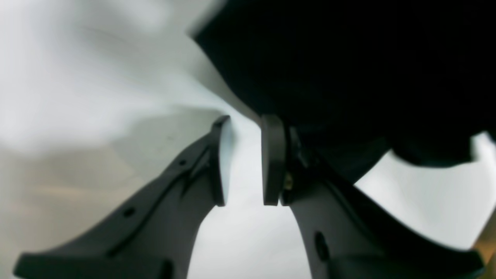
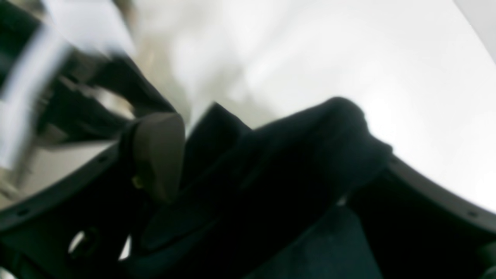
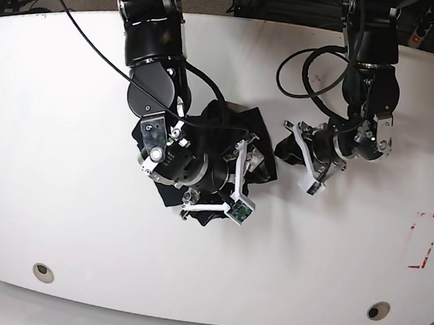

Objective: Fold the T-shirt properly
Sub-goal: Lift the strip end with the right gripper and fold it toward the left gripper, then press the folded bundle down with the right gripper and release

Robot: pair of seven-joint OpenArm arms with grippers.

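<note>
One T-shirt (image 3: 220, 143) is seen, black and bunched into a crumpled heap near the middle of the white table (image 3: 58, 192), with no flat panel laid out. Two arms are counted above it, each ending in one gripper.

The right gripper (image 3: 240, 182) is placed directly over the heap, with its black fingers spread wide. In the right wrist view, a thick fold of the black cloth (image 2: 302, 155) is seen lying between the parted jaws; one pad (image 2: 159, 155) stands clear on the left, and the cloth is draped against the opposite finger. The jaws are released rather than clamped, though the blur prevents finer detail.

The left gripper (image 3: 304, 161) is held just beside the heap's edge. In the left wrist view its two pads (image 1: 273, 159) are set close together with a narrow gap of bare table showing between them; nothing is pinched there. The black cloth (image 1: 348, 69) is seen above and behind one finger, touching it or nearly so; which cannot be told.

A red-outlined rectangle (image 3: 423, 240) is marked on the table, well apart from the cloth.
</note>
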